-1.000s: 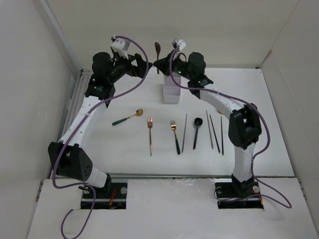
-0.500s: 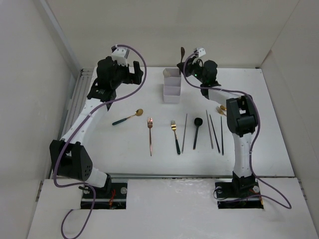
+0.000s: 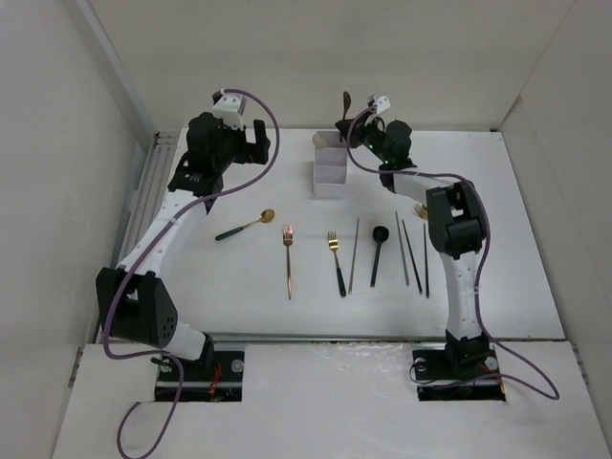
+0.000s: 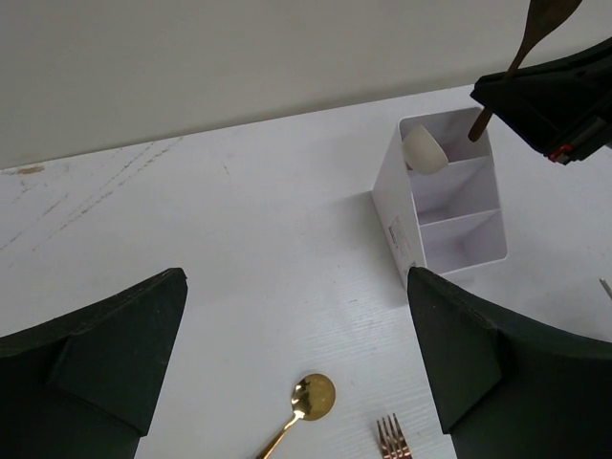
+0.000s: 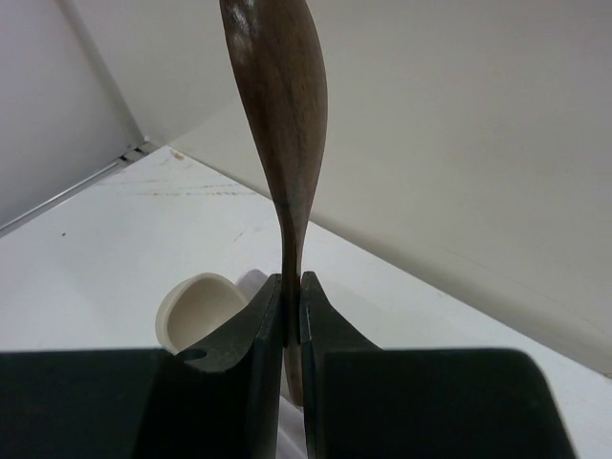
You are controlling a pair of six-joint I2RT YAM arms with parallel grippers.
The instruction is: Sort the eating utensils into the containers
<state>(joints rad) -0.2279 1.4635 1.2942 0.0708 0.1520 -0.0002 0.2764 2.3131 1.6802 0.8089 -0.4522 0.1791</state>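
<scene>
Top view, left tool (image 3: 252, 143): jaws spread wide, grasping nothing, held above the tabletop (image 3: 239, 292) to the left of the organiser.
Top view, right tool (image 3: 350, 132): clenched on the brown spoon (image 3: 346, 103), which stands nearly upright, bowl uppermost, at the far right corner of the white organiser (image 3: 328, 170).
Top view, tabletop row: from left to right lie the gold spoon (image 3: 251, 224), copper fork (image 3: 288, 258), gold black-handled fork (image 3: 337, 260), one dark chopstick (image 3: 354, 253), the black spoon (image 3: 377, 249), then more chopsticks (image 3: 413, 251); none of them touch.

Left wrist view, organiser: three compartments in a row; a pale spoon (image 4: 424, 151) leans in the far one, and the other two look bare.
Left wrist view, brown spoon: its handle end points down at the far compartment's rim; whether it is inside I cannot tell.
Left wrist view, near edge: the gold spoon's bowl and the copper fork's tines lie between the two open fingers.

Right wrist view, grip: both fingers pinch the brown spoon's thin neck, with the bowl rising above them.
Right wrist view, behind: the pale spoon's bowl shows just left of the fingers.
</scene>
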